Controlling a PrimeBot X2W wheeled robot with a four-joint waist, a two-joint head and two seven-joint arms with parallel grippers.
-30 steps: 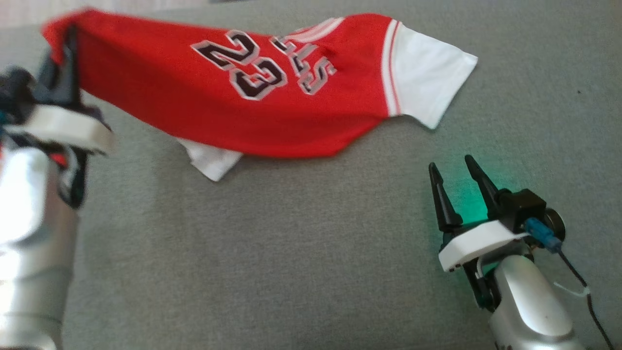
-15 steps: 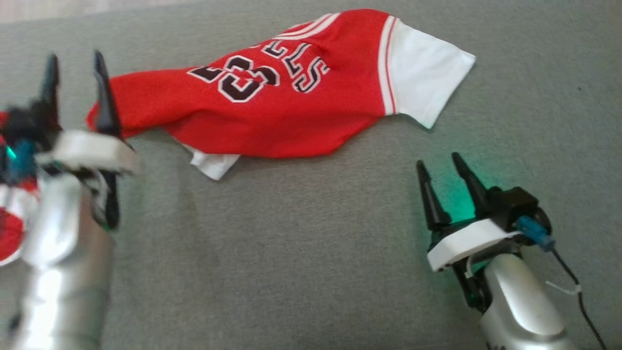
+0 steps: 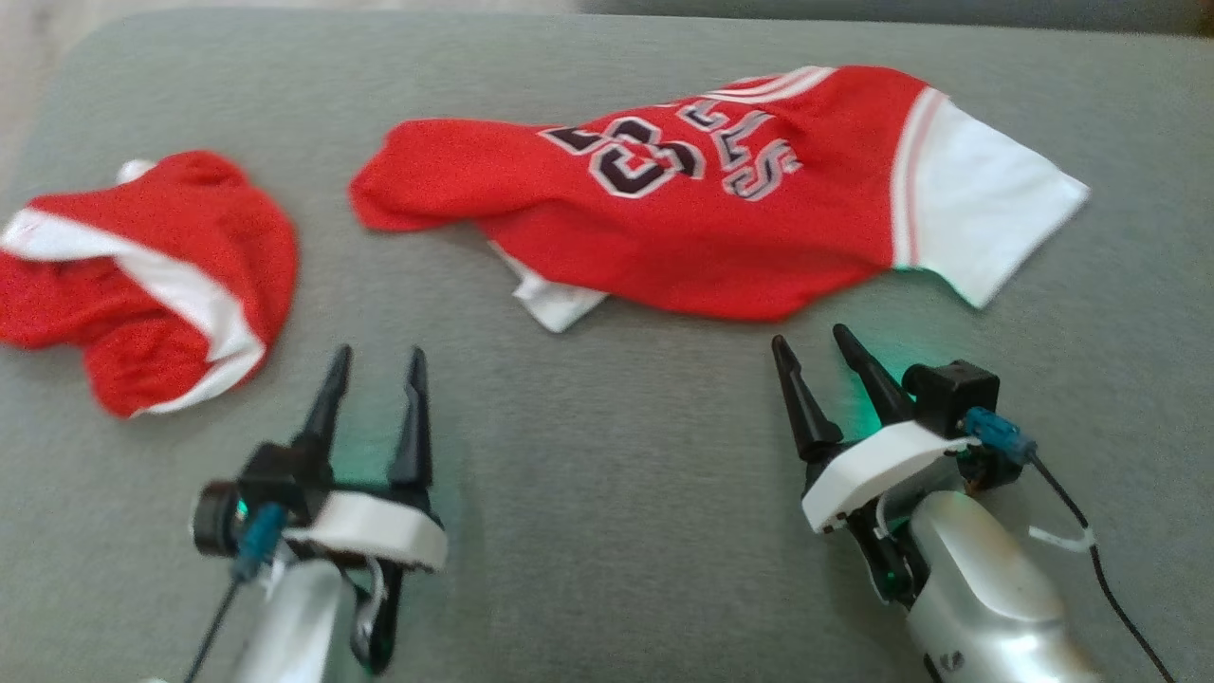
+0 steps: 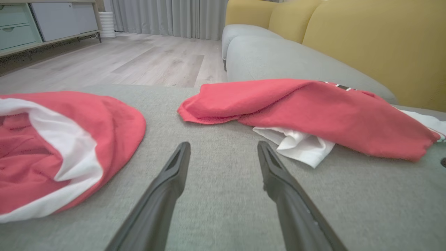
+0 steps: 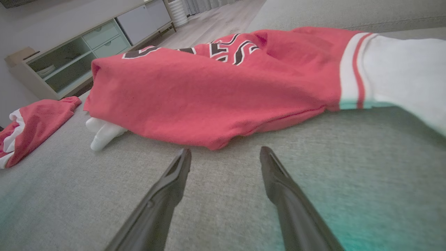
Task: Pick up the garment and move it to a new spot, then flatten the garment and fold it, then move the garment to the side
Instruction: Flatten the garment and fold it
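Observation:
The garment [image 3: 683, 228] is a red jersey with white sleeves and dark numerals, lying rumpled on the grey cushion at upper centre and right. It also appears in the left wrist view as the garment [image 4: 313, 111] and in the right wrist view as the garment [image 5: 216, 87]. My left gripper [image 3: 377, 359] stands open low on the left, short of the jersey, empty; its fingers [image 4: 174, 174] frame bare cushion. My right gripper [image 3: 811, 340] is open just below the jersey's lower hem, nothing between its fingers [image 5: 275, 174].
A second red and white piece of clothing [image 3: 152, 275] lies bunched at the left of the grey cushion [image 3: 607, 531]. Yellow backrests [image 4: 366, 42] rise behind. Wooden floor [image 4: 122, 62] and a low cabinet [image 5: 87, 52] lie beyond the cushion's edge.
My left gripper opened and let go of the jersey's corner, which dropped onto the cushion. The left arm drew back low. The head camera shifted, bringing the second red piece into view.

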